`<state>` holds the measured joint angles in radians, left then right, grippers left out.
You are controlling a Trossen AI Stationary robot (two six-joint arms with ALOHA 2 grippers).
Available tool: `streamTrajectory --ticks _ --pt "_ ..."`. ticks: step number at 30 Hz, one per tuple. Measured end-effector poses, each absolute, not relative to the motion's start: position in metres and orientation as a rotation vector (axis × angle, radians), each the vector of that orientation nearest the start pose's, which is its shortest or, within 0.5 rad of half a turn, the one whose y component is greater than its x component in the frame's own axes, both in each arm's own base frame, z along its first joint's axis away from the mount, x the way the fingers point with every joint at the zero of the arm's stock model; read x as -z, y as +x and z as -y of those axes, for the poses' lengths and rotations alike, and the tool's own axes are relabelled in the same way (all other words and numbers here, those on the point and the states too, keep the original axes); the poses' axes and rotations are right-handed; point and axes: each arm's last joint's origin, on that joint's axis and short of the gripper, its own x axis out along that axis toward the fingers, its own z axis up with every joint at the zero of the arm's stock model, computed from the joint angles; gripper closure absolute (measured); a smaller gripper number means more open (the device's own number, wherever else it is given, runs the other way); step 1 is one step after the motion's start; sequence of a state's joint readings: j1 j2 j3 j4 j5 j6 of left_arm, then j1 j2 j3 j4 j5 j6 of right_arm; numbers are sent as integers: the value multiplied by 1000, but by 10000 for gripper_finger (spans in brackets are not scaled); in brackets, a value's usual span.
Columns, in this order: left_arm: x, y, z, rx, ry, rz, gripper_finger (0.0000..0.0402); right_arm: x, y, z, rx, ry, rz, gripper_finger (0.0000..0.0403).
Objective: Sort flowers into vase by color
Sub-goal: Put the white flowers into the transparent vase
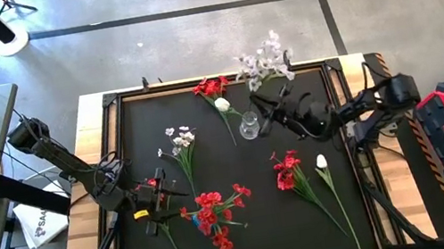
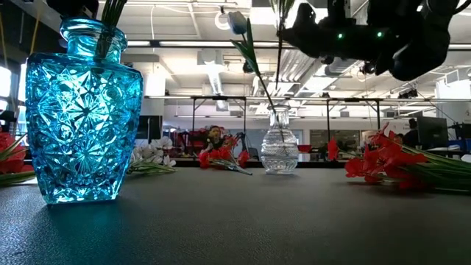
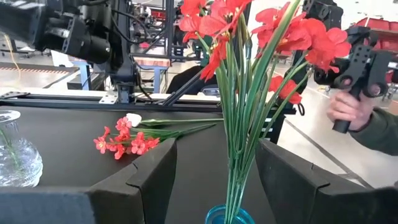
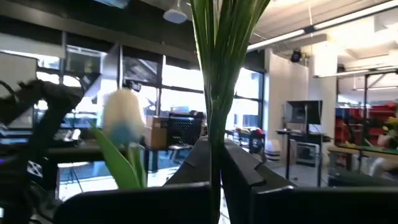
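The blue glass vase (image 2: 81, 110) stands near the table's near-left part and holds a bunch of red flowers (image 3: 249, 37). My left gripper (image 3: 217, 152) is open, one finger on either side of the green stems (image 3: 239, 137), apart from them. The small clear vase (image 2: 280, 151) stands toward the far middle with a white tulip (image 2: 235, 22) leaning in it. My right gripper (image 1: 267, 110) hovers just above this vase, shut on a pale-bloomed sprig (image 1: 265, 58). My right gripper pinches the pale sprig's green stem (image 4: 211, 106) between its two fingers, which lie across it. The stem runs down from the fingers (image 2: 316, 33) into the clear vase's neck (image 2: 280, 114), and the blooms stand above the gripper, toward the table's far edge.
Loose flowers lie on the dark mat: red blooms (image 1: 211, 87) at the far edge, a white sprig (image 1: 180, 141) left of centre, a red sprig (image 1: 289, 172) and a white tulip (image 1: 321, 162) on the right. A person's hand (image 3: 348, 106) shows beyond the table.
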<state>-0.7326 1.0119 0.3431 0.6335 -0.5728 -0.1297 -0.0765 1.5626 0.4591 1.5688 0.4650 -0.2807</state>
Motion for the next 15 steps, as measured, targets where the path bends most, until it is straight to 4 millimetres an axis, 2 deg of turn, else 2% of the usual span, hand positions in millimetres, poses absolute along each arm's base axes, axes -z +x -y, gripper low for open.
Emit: streamTrajectory --ticks 8,15 --pt "-219 160 123 158 -108 -38 197 -206 269 32 576 -182 314 403" --pt "-219 160 123 159 -107 -38 197 -194 265 30 611 -164 239 403"
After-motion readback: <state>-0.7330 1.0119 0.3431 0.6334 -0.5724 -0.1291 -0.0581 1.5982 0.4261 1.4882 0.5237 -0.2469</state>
